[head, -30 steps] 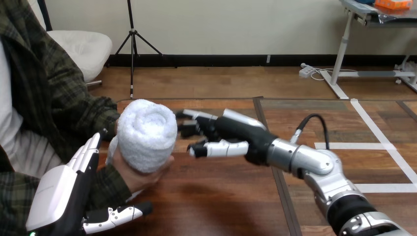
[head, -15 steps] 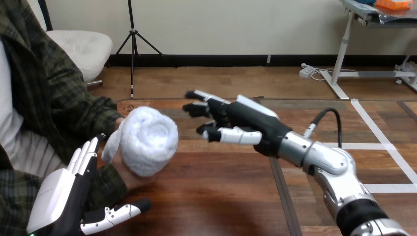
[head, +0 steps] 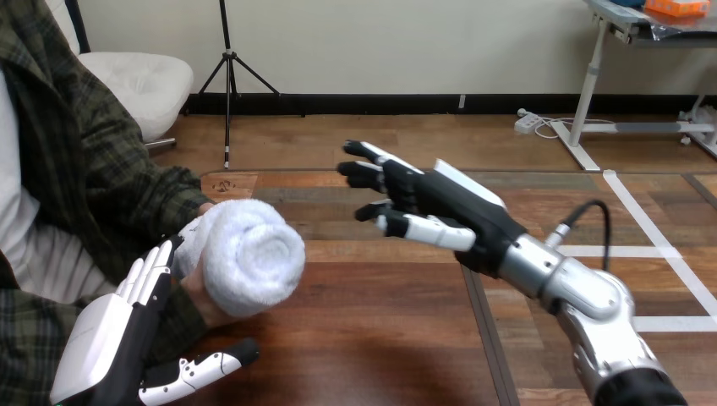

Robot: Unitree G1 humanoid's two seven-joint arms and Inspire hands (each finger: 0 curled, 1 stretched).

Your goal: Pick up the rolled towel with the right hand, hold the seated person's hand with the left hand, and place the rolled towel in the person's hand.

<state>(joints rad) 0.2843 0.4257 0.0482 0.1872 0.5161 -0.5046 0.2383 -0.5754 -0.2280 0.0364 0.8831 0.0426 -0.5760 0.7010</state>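
Note:
The white rolled towel [head: 251,256] lies in the person's hand [head: 201,298] at the left, above the table. My left hand [head: 118,338] stands just under and beside that hand, fingers straight and thumb stretched out to the right; I cannot tell whether they touch. My right hand [head: 440,203] hovers open to the right of the towel, well apart from it, fingers spread and pointing left.
The wooden table [head: 372,338] spreads below both hands. The person's sleeve [head: 127,178] fills the left side. My right forearm [head: 575,296] comes in from the lower right.
My right hand has drawn back up and to the right, away from the towel. The person's hand has sunk a little with the towel. My left hand has barely moved.

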